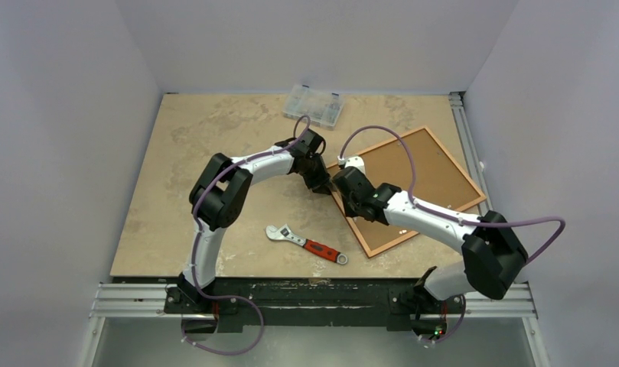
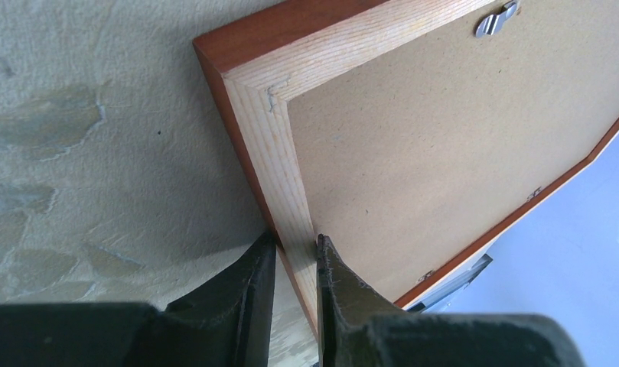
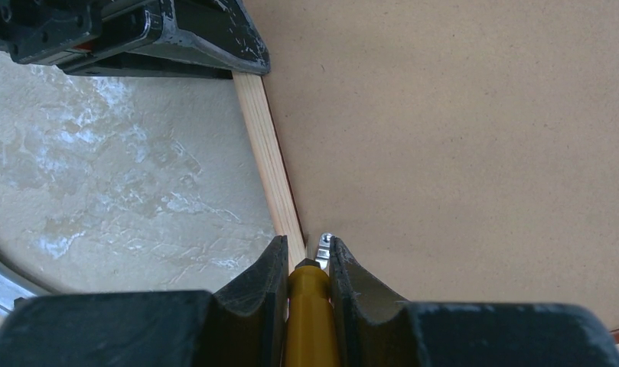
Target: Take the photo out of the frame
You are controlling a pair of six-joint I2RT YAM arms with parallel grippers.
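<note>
The frame (image 1: pixel 455 164) lies face down at the right of the table, with its brown backing board (image 1: pixel 428 172) facing up. The photo is hidden under that board. My left gripper (image 1: pixel 325 186) is shut on the frame's left rail (image 2: pixel 264 99) just below a corner, one finger outside and one on the board side (image 2: pixel 294 245). My right gripper (image 1: pixel 344 183) is shut on a yellow tool handle (image 3: pixel 311 313). The tool's tip sits at a small metal tab (image 3: pixel 323 246) where the rail (image 3: pixel 264 145) meets the board (image 3: pixel 444 138).
A wrench with a red handle (image 1: pixel 306 243) lies near the front middle. A clear plastic parts box (image 1: pixel 314 105) stands at the back. A metal hanger (image 2: pixel 496 19) sits on the backing board. A metal rail (image 1: pixel 463 130) runs along the table's right edge.
</note>
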